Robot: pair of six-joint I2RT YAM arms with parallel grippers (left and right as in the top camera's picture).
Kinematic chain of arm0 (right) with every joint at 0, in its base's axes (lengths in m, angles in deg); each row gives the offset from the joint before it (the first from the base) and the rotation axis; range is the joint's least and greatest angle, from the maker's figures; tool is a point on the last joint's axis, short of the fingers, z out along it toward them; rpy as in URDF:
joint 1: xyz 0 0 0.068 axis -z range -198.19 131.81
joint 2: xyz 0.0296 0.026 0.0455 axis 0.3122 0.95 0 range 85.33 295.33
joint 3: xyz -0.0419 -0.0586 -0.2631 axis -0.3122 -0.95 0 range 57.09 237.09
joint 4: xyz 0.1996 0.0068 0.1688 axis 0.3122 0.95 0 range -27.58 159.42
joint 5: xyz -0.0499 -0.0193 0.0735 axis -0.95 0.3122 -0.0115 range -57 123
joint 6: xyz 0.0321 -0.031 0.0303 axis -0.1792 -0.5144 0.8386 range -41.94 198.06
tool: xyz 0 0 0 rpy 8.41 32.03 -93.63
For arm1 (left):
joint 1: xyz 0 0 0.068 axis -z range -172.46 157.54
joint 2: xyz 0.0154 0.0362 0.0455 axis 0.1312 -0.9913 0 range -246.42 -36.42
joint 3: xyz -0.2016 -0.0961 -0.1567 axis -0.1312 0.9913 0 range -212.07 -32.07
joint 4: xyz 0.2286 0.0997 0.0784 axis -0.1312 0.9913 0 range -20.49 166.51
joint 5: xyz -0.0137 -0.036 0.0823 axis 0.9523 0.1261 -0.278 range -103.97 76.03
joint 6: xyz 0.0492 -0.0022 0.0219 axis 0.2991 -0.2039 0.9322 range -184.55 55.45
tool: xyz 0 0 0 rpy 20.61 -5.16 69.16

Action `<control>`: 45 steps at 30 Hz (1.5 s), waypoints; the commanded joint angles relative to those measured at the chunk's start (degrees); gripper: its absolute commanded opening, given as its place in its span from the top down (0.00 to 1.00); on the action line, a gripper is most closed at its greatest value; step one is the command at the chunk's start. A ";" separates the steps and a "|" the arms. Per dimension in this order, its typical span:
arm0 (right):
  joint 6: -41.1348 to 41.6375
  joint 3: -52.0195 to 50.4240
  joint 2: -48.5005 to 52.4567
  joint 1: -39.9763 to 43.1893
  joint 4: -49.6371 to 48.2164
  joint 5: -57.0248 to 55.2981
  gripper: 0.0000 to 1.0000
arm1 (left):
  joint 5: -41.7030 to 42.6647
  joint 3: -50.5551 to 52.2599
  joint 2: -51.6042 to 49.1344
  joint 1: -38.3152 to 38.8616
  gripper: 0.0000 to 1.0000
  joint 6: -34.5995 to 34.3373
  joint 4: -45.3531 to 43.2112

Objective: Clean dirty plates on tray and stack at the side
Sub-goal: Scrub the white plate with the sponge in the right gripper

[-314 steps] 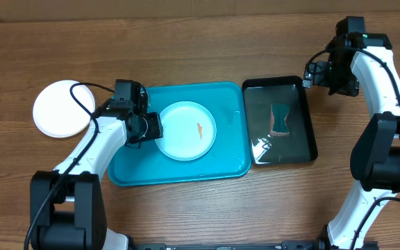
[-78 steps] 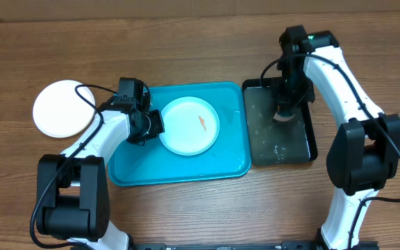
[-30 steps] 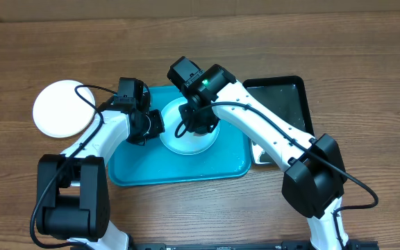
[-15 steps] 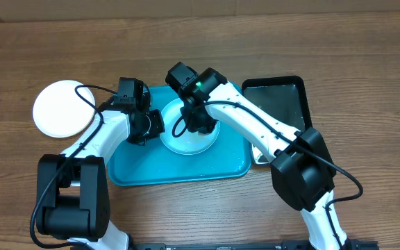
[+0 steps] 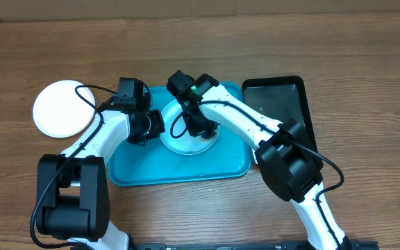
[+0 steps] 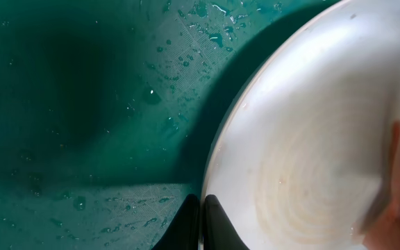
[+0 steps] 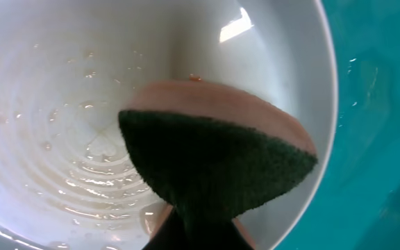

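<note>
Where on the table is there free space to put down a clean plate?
Bare table runs along the far edge behind both trays, and right of the black tray. Crowded: the turquoise tray, where the left gripper and right gripper meet at the light blue plate.

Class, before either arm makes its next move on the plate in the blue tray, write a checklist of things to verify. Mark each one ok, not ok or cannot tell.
1. Left jaws shut on the rim of the light blue plate: ok.
2. Right jaws grip the sponge, which is pressed onto the plate: ok.
3. Plate lies inside the turquoise tray: ok.
4. No orange smear left on the plate: cannot tell, as the sponge and arm cover part of it.
5. White plate sits on the table outside the tray, ready for stacking: ok.
</note>
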 commanded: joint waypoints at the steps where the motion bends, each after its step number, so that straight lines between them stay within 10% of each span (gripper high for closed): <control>1: 0.20 -0.20 0.07 0.61 -0.42 -0.61 0.85 | 0.76 -1.25 1.64 0.26 0.95 -0.59 -0.04; 34: -0.04 -6.84 0.07 3.87 -9.66 -0.48 0.96 | 0.87 -1.25 1.64 0.26 0.96 -0.59 -0.04; 45: -0.04 -9.27 0.07 3.61 -12.35 21.99 0.96 | 2.01 -1.25 1.64 0.26 0.96 -0.57 -0.33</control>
